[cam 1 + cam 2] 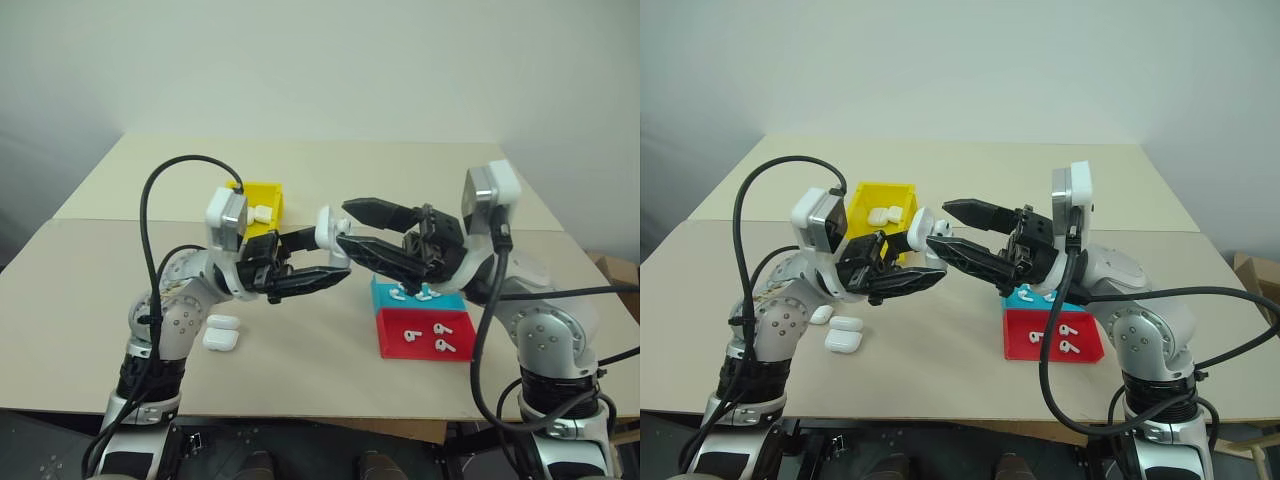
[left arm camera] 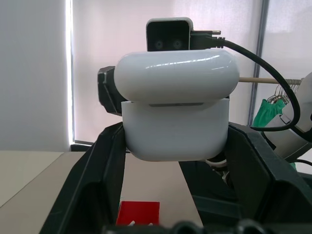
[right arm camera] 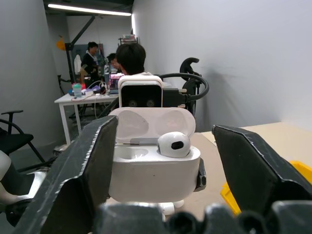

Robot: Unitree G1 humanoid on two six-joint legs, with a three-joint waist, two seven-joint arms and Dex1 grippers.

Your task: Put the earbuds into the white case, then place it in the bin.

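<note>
Earbuds [image 1: 441,337]: 3 in the red tray [image 1: 400,345]; left jaws grasp 1 case [image 2: 175,117]; right released.

Silver-grey arms, black cables, black-fingered right end effector [image 1: 352,228]

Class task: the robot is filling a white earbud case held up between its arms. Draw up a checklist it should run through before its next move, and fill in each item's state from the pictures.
1. White case gripped by left gripper: ok.
2. Case lid open: ok.
3. One earbud seated in its socket: ok.
4. Second socket filled: not ok, it looks empty.
5. Right gripper released, fingers apart: ok.
6. More earbuds available in the teal tray and red tray: ok.
</note>
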